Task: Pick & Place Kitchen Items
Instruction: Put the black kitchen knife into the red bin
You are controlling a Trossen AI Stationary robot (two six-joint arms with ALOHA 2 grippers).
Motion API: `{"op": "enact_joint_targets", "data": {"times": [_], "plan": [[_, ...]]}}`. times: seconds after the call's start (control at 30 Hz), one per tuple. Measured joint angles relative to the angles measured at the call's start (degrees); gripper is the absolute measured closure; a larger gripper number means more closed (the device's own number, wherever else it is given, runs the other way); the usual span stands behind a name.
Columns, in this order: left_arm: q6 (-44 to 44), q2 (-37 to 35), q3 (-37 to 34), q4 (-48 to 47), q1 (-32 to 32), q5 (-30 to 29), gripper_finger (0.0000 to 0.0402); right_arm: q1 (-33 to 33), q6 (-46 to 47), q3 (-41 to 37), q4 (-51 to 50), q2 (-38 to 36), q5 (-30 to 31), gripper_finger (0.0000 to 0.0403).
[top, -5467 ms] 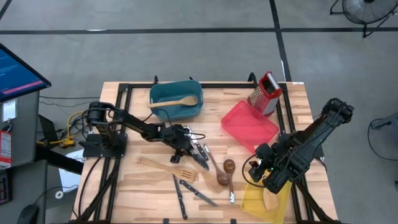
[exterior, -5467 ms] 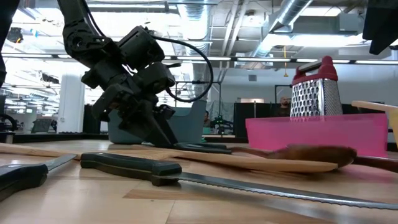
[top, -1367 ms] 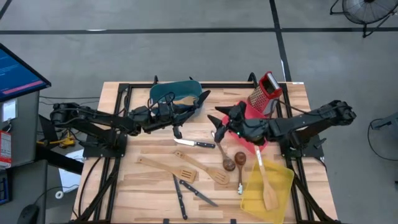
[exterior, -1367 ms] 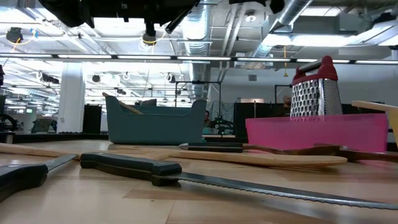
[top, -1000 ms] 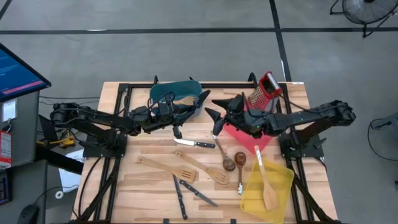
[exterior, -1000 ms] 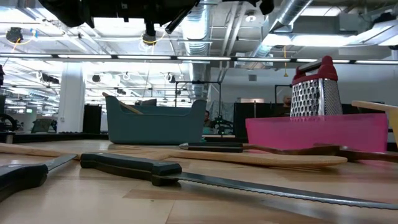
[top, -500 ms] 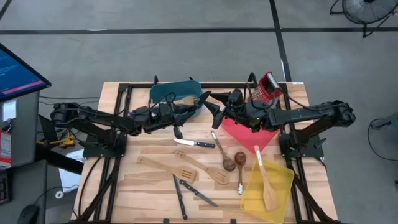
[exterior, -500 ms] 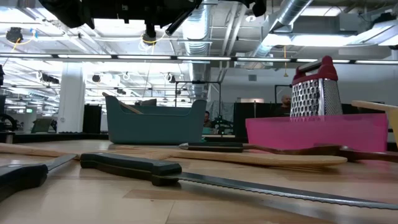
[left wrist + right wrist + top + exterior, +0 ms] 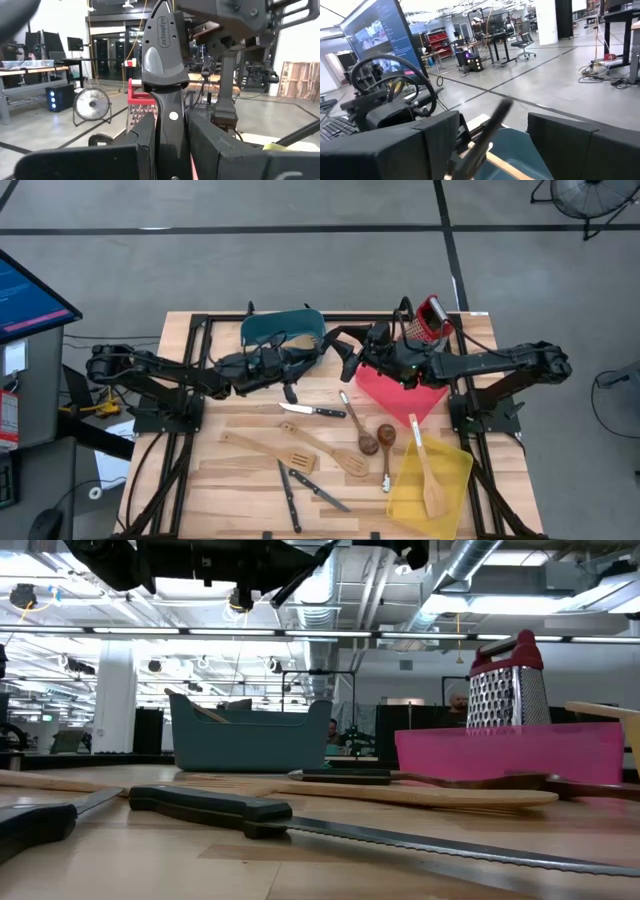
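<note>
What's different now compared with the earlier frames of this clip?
The left gripper picked a black-handled knife off the middle of the table and raised it beside the teal bin. The right gripper left the yellow bin and swung over to the knife, open around it. The teal bin and grater stayed put, but the two wooden spoons shifted.

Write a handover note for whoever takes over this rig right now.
Left gripper: shut on a black-handled utensil, held above the teal bin.
Right gripper: open, facing it; the dark sheath shows between its fingers, ungripped.
Done: one wooden spatula in the teal bin, another in the yellow bin.
Left: knives, spoons, long spatula and slotted turner on the table.
</note>
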Motion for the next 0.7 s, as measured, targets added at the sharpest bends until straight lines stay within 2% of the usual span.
{"op": "enact_joint_targets", "data": {"times": [0.17,0.33,0.47,0.57,0.7], "plan": [[0.0,0.0,0.0,1.0,0.0,0.0,0.0334,-0.3,0.2,-0.1,0.1,2.7,0.0,0.0158],[0.0,0.0,0.0,0.8,0.0,0.0,0.0334,-0.3,0.2,0.0,5.7,7.6,0.0,0.0158],[0.1,0.0,0.0,0.7,0.0,0.0,0.0334,-0.3,-0.2,0.0,6.9,8.5,0.7,0.016],[0.2,0.0,0.0,0.5,0.0,-0.1,0.0334,-0.3,-0.3,0.0,7.0,8.5,3.1,0.0173],[0.3,0.0,0.0,0.6,0.0,0.0,0.0334,-0.5,-0.9,0.0,7.1,8.1,3.1,0.0208]]}}
